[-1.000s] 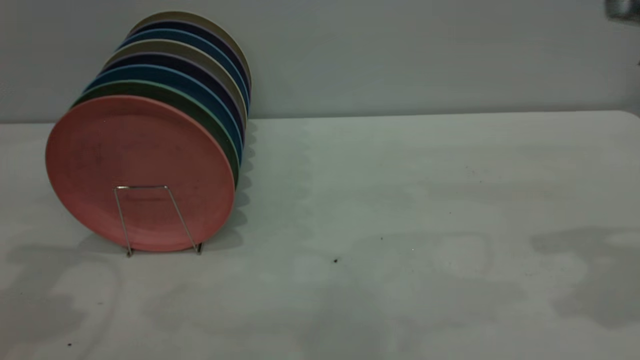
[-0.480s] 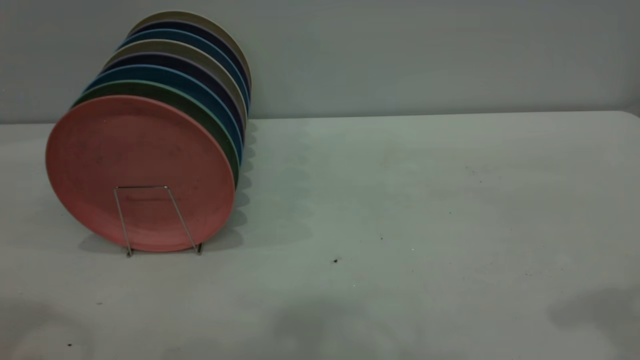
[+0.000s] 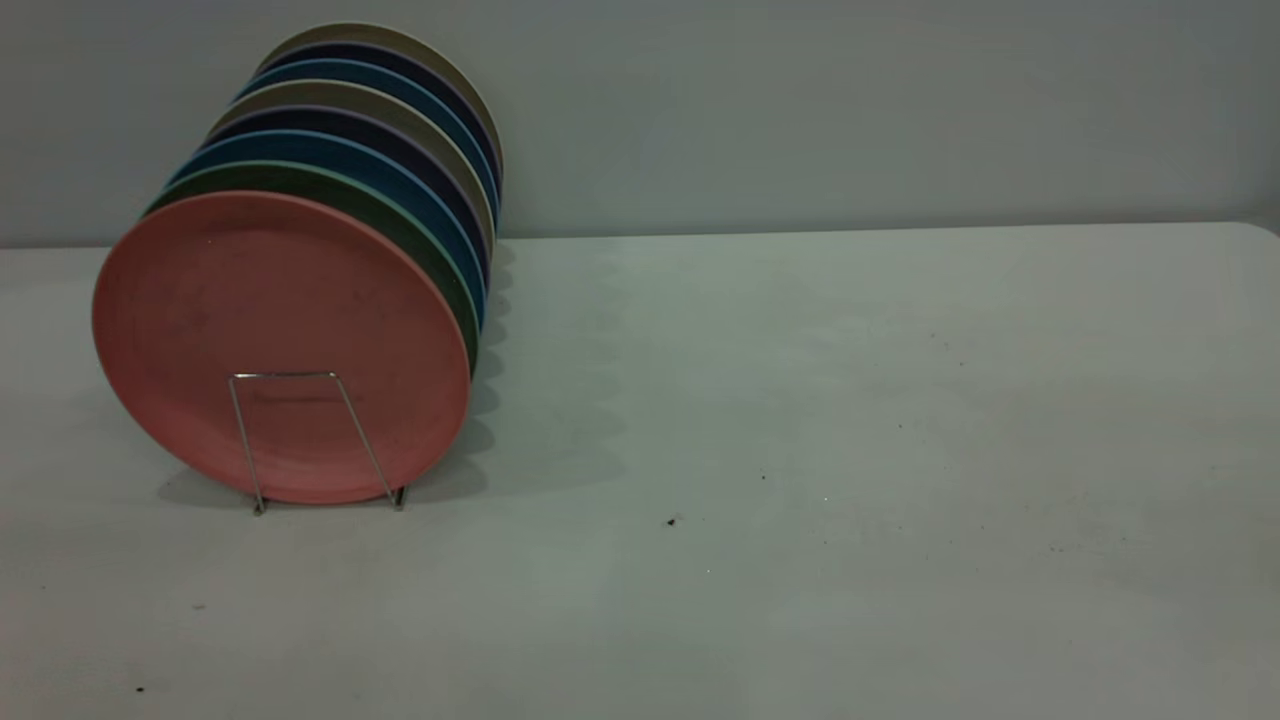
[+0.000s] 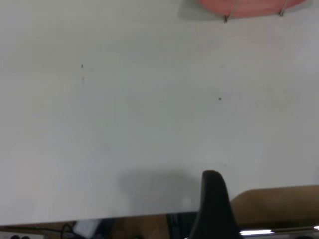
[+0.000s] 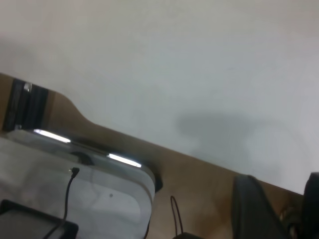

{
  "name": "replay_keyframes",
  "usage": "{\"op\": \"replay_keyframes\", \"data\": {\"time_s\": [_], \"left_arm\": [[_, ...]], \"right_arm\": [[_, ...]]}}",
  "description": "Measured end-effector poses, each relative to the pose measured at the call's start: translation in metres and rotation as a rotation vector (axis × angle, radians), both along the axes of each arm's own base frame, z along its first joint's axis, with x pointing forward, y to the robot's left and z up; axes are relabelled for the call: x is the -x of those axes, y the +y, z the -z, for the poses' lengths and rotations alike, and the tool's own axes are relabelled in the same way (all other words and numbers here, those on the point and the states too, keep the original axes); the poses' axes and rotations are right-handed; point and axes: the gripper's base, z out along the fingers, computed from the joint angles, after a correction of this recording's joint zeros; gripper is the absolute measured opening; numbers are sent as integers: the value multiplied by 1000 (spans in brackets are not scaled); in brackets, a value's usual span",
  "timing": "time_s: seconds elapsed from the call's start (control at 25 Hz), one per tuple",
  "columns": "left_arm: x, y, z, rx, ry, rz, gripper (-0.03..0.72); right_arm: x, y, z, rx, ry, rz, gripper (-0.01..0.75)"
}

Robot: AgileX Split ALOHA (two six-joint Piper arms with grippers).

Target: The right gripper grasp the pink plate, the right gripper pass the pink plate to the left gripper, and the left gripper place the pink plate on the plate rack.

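Both grippers sit off the table's near edge: the left gripper (image 4: 213,206) shows one finger, state undeterminable; the right gripper (image 5: 276,211) stands apart, empty. At the far left corner, the pink plate (image 3: 280,345) stands in the plate rack (image 3: 300,435). Placement appears complete; no move required.

Open table (image 3: 850,400) right of racked plates (image 3: 300,300)

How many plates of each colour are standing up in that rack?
Pink plate: 1
Green plate: 1
Blue plates: 2
Dark purple plates: 2
Beige plates: 2
Total: 8 plates, all on edge in the plate rack
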Motion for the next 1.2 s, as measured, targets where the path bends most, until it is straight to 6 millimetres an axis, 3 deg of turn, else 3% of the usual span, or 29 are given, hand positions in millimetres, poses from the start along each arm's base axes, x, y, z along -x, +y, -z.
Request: {"op": "replay_keyframes", "data": {"time_s": [0.36, 0.6, 0.84, 1.2], "left_arm": [[57, 2, 32, 15, -104, -18, 563], [84, 0, 47, 44, -223, -7, 563], [95, -1, 48, 46, -304, 11, 563], [95, -1, 48, 45, -305, 13, 563]], "right_arm": [[53, -8, 36, -23, -152, 5, 266], [79, -12, 34, -37, -315, 6, 266], [83, -13, 38, -48, -387, 11, 266], [83, -13, 38, -48, -390, 11, 266]]}}
